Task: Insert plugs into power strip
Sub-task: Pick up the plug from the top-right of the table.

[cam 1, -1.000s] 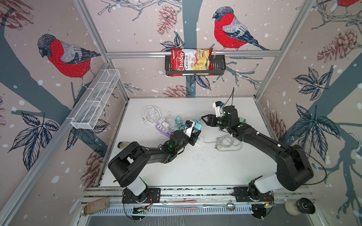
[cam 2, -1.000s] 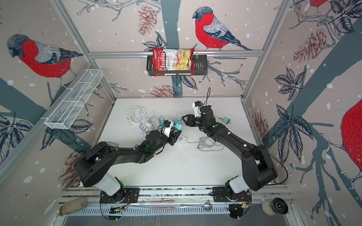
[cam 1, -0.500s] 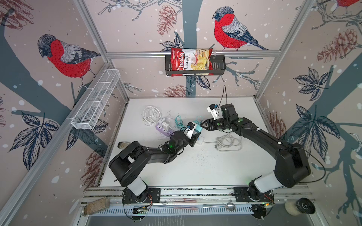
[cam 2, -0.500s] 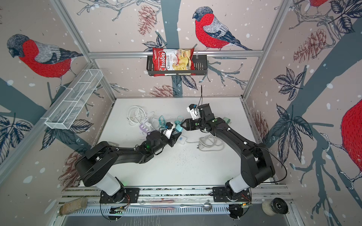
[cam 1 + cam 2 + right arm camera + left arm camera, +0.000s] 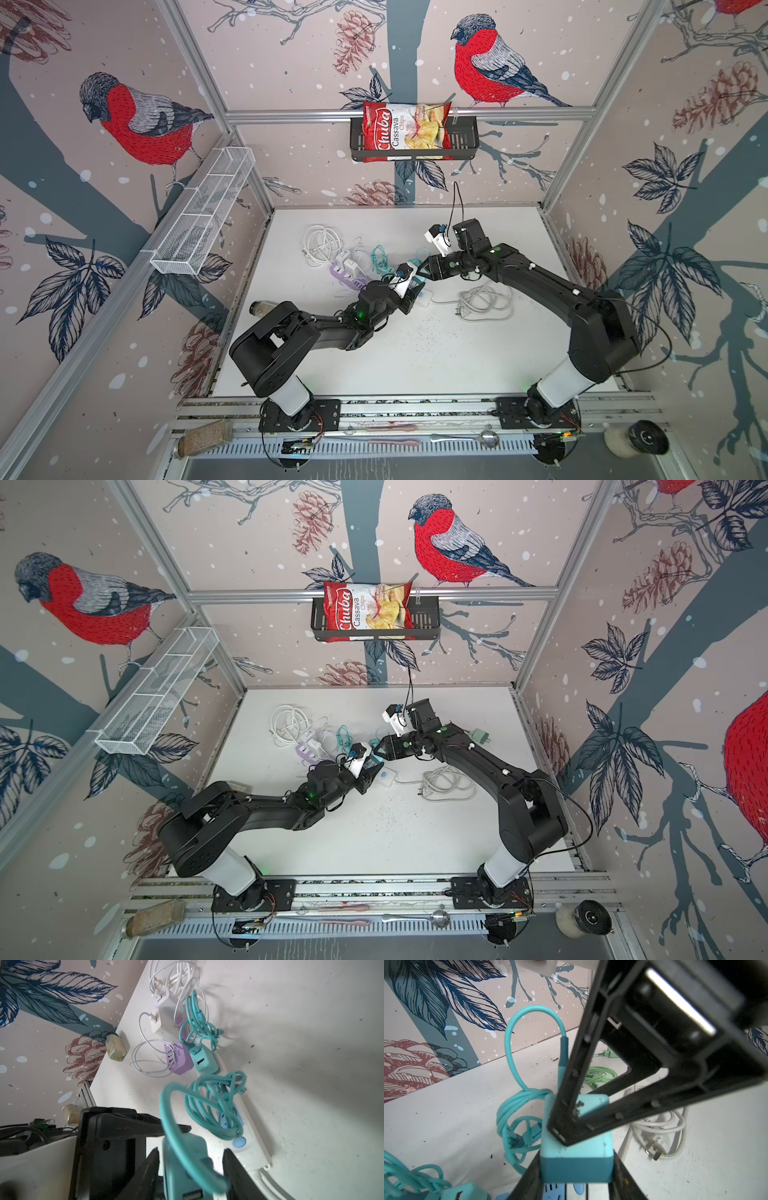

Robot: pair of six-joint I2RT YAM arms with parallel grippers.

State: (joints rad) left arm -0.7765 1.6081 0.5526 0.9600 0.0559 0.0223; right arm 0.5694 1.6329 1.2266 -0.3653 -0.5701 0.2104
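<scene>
My left gripper (image 5: 576, 1157) is shut on a teal plug (image 5: 577, 1167), held just above the white power strip (image 5: 564, 1190) with blue sockets. In both top views it sits mid-table (image 5: 409, 286) (image 5: 370, 769). My right gripper (image 5: 191, 1150) meets it from the right (image 5: 419, 268). Its jaws straddle the same teal plug (image 5: 176, 1172): one finger touches it, and the other stands off with the teal cable in the gap. A second teal plug (image 5: 202, 1059) sits in the strip (image 5: 245, 1126). Two white plugs (image 5: 155, 1022) stand farther along. A mint green plug (image 5: 480, 735) lies far right.
A purple USB block (image 5: 178, 1057) sits beside the strip. The strip's long grey-white cord (image 5: 486, 301) lies coiled right of centre. A glass bottle (image 5: 259, 307) rests at the table's left edge. A chips bag (image 5: 405, 131) hangs in a basket on the back wall.
My right gripper has swung left and down to the left gripper. Its jaws have narrowed around the teal plug. The left arm has stayed put.
</scene>
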